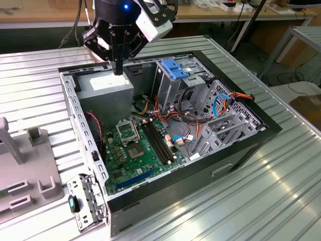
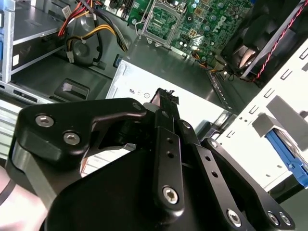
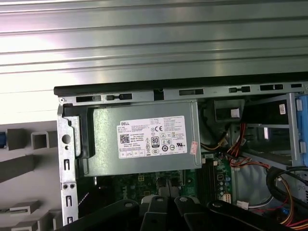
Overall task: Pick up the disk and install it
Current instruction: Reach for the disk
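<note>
Disk (image 2: 286,154), going by its blue rail, is lying just outside the computer case's (image 1: 200,170) perforated side wall. The gripper (image 1: 119,68) is hovering over the power supply (image 1: 105,93), jaws pressed together, gripping nothing.

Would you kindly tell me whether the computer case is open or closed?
Open: the computer case has no cover panel, leaving the motherboard and power supply exposed.
</note>
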Motion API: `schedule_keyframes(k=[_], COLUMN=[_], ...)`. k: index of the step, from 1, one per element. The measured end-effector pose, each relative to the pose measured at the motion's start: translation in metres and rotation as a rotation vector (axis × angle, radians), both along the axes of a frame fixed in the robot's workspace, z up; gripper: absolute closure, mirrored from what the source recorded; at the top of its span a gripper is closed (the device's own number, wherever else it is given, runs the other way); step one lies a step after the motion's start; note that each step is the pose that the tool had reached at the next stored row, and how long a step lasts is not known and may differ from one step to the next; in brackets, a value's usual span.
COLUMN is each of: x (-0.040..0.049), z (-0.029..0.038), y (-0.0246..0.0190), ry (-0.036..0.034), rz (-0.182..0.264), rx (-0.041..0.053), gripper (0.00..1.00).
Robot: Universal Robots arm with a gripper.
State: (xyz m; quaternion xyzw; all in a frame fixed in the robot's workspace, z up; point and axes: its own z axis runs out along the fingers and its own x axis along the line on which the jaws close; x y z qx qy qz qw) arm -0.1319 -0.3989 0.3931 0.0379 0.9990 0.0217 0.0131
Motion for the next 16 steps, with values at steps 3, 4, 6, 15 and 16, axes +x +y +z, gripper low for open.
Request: schedule_keyframes(k=[3, 4, 6, 15, 16], x=[-0.0014, -0.0019, -0.0024, -0.0051, -0.0055], z=[0.0000, 0.0000, 0.0000, 0.0000, 0.0000], y=[0.0000, 0.0000, 0.0000, 0.0001, 0.0001], ry=[0.0000, 0.0000, 0.0000, 0.0000, 0.0000], rz=[0.000, 0.000, 0.000, 0.000, 0.000], rx=[0.0000, -0.0001, 0.0000, 0.0000, -0.0001], gripper=[0.89, 0.89, 0.89, 0.89, 0.89])
